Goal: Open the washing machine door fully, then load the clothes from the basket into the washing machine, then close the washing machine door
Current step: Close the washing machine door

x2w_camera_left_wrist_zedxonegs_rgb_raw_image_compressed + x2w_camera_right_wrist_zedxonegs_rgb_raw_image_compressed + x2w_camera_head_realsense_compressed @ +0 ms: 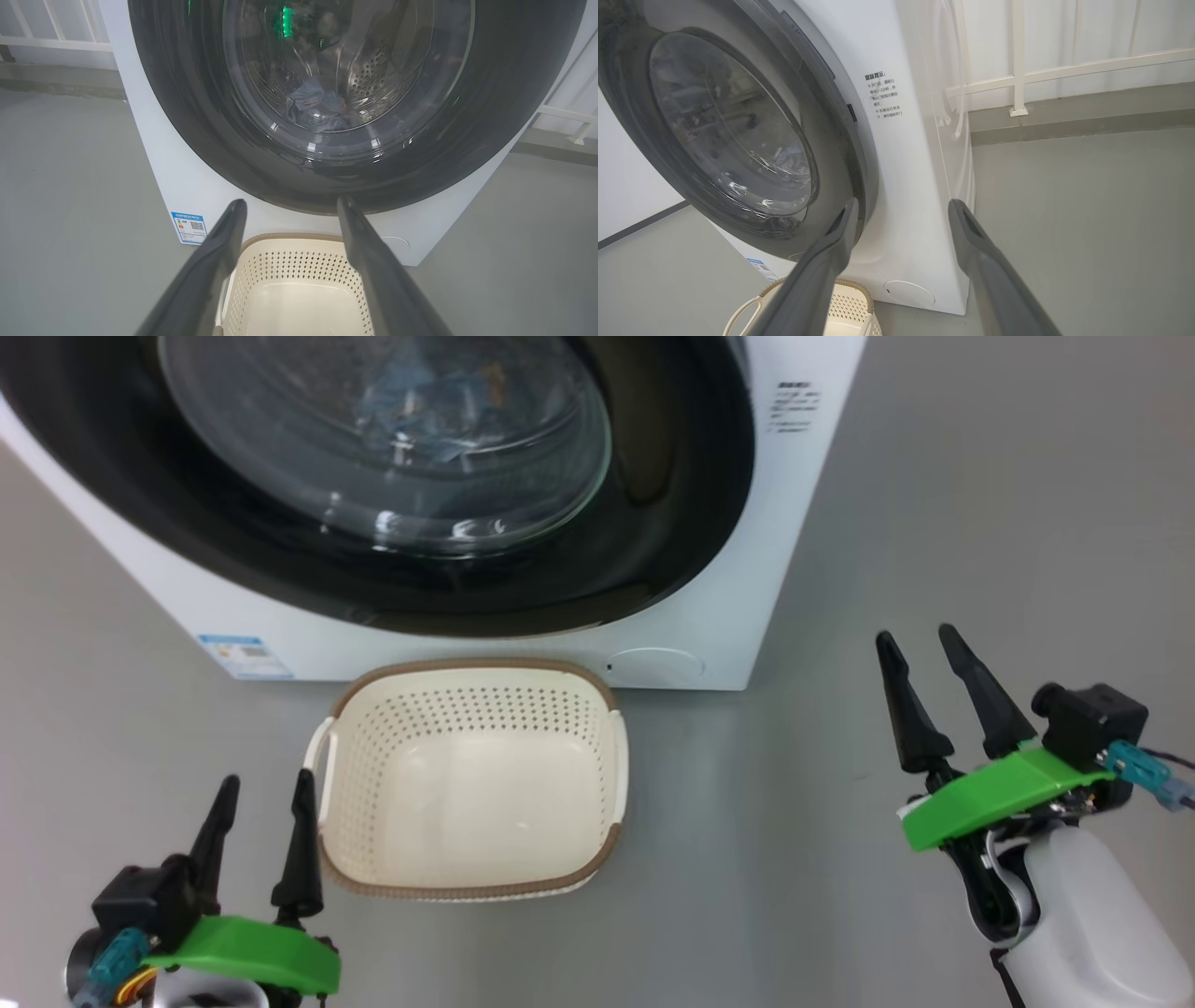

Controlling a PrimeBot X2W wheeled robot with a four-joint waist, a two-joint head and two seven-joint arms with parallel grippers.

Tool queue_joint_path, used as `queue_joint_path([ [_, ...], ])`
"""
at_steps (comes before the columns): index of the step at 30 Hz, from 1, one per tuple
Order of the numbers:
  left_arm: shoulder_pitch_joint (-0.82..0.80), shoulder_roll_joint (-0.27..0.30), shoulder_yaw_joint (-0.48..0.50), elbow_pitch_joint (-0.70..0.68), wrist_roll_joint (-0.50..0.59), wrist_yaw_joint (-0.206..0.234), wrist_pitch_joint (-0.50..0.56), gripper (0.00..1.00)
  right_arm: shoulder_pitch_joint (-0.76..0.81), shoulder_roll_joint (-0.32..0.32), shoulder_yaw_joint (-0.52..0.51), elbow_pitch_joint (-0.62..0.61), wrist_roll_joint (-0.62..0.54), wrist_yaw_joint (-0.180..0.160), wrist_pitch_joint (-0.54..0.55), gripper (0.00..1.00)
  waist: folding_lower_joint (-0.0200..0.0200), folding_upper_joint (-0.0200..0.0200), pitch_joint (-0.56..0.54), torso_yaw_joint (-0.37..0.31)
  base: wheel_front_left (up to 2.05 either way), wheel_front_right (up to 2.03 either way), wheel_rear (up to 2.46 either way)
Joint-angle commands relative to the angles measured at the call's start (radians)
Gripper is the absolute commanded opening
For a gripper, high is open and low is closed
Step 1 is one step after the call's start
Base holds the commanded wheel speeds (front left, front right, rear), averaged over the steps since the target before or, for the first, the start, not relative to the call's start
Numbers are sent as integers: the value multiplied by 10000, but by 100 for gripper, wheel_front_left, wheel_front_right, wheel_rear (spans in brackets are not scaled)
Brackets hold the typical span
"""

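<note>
The washing machine (803, 523) stands ahead with its door (672, 504) shut flat against the front. Through the glass, light blue clothes (317, 109) lie in the steel drum. On the floor in front sits the cream basket (467, 709) with nothing in it. My left gripper (266, 782) is open, just left of the basket's near corner and pointing at the door (187, 116). My right gripper (915, 637) is open too, hanging over the floor to the right of the machine and holding nothing. In the right wrist view its fingertips (904, 202) frame the machine's right front edge (906, 186).
Grey floor (980, 523) spreads on both sides of the machine, widest on the right. A white railing (1017, 79) and a low kerb run behind it. A blue energy label (189, 227) and a round service cover (908, 293) mark the lower front.
</note>
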Motion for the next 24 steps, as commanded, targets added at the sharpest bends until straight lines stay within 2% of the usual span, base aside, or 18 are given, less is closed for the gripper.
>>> queue_joint_path([
  [1,31,291,413,-205,34,-25,-65,100,264,3,59,-296,-48,14,-48,100,0,0,-309,-357,0,0,0],
  [24,620,567,688,-136,206,-25,-65,100,1774,-262,-476,-529,-115,14,-48,100,0,0,-827,-1255,0,0,0],
])
